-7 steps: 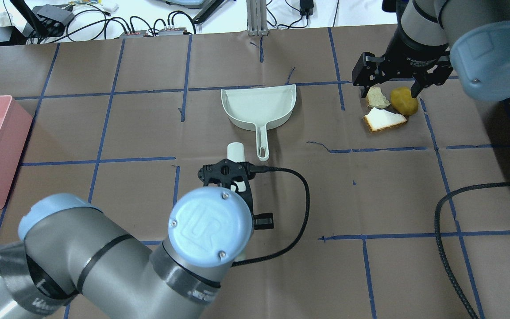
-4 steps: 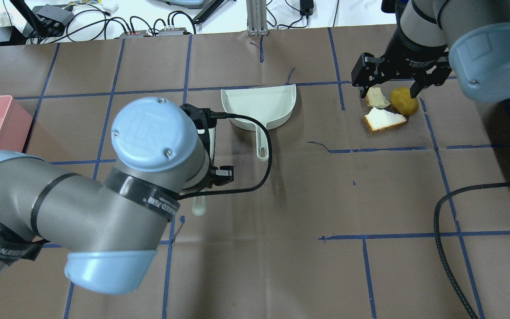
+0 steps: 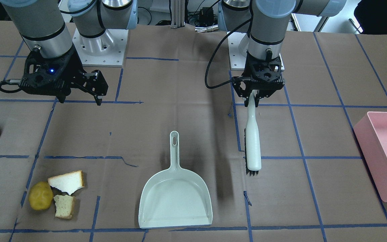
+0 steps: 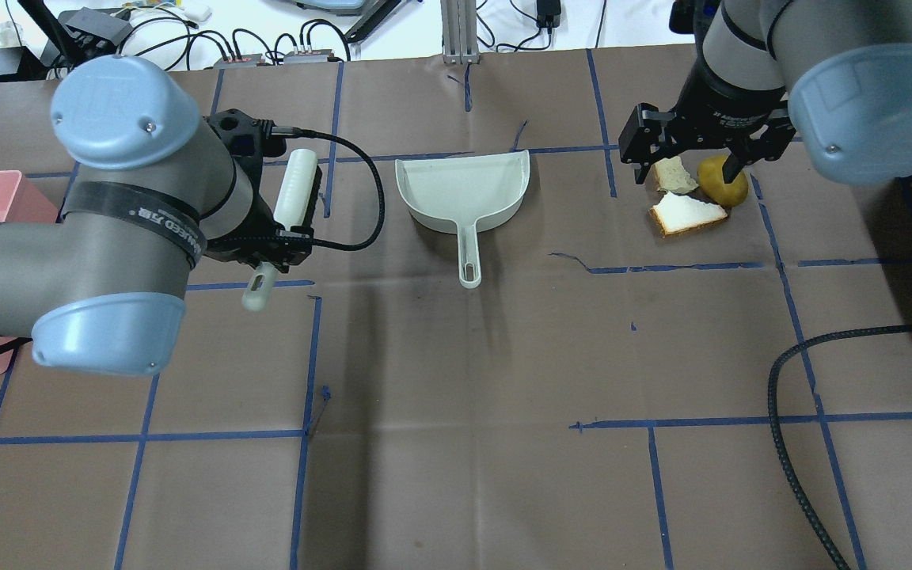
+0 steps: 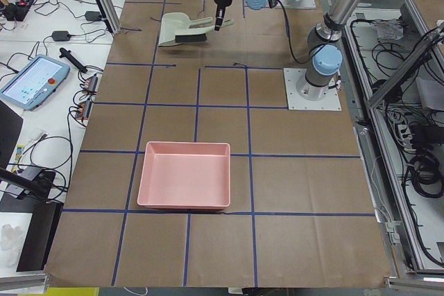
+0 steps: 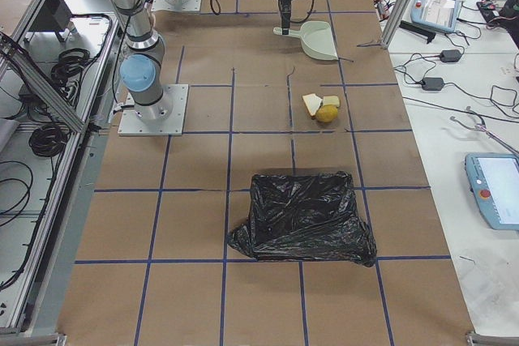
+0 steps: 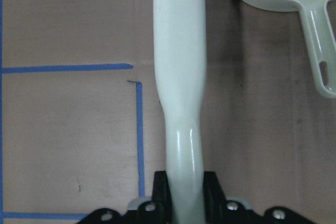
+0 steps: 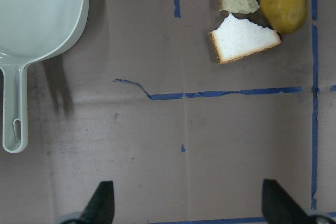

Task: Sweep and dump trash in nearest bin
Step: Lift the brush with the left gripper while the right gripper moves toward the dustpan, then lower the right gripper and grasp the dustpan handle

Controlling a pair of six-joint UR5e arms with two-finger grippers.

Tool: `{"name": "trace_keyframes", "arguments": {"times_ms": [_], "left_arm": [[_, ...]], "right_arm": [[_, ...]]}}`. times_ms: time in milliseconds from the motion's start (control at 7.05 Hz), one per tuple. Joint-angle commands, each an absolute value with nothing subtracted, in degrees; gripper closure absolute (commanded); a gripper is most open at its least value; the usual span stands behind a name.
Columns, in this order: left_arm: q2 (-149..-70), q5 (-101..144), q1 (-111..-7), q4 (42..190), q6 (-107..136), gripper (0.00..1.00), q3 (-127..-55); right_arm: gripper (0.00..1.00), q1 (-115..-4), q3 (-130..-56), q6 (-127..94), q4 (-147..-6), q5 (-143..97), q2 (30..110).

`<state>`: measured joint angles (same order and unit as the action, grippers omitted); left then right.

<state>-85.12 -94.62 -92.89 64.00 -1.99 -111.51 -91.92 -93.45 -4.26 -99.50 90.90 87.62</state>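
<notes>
We see the left gripper (image 7: 185, 199) with its jaws pressed onto the narrow end of the pale brush (image 3: 253, 137). A finger (image 7: 160, 192) sits against each side of the handle. The brush points away from the robot, parallel to the dustpan's handle, with dark bristles at its far end. It is on the robot's left of the pale green dustpan (image 3: 176, 198), near it but not touching.

The right gripper (image 3: 79, 99) has its jaws spread wide and holds nothing. It is on the robot's right of the dustpan, above the table (image 4: 456, 443).

The trash lies on the brown paper to the robot's right of the dustpan, level with its pan and apart from it. It is a yellow potato-like ball (image 3: 40, 195), a white bread slice (image 3: 67, 181) and a speckled bread chunk (image 3: 64, 205), clustered closely.

A pink bin (image 3: 386, 113) stands beyond the brush from the dustpan. A black bag-lined bin (image 6: 304, 216) stands beyond the trash.
</notes>
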Motion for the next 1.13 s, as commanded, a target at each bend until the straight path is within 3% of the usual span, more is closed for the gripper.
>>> {"name": "trace_keyframes", "arguments": {"times_ms": [0, 709, 993], "left_arm": [[-85.43, -92.65, -87.91, 63.90, -8.41, 1.00, -111.18], [-85.43, -92.55, -87.19, 64.25, -8.70, 1.00, -112.14], [-86.13, -92.64, -87.19, 64.25, -8.70, 1.00, -112.24]], "right_arm": [[0.00, -96.48, -91.77, -5.01, -101.59, 91.23, 83.61], [0.00, -108.00, -79.39, -13.43, -104.24, 91.32, 68.23], [0.00, -109.25, -79.27, -15.99, -107.30, 91.23, 64.61]]}}
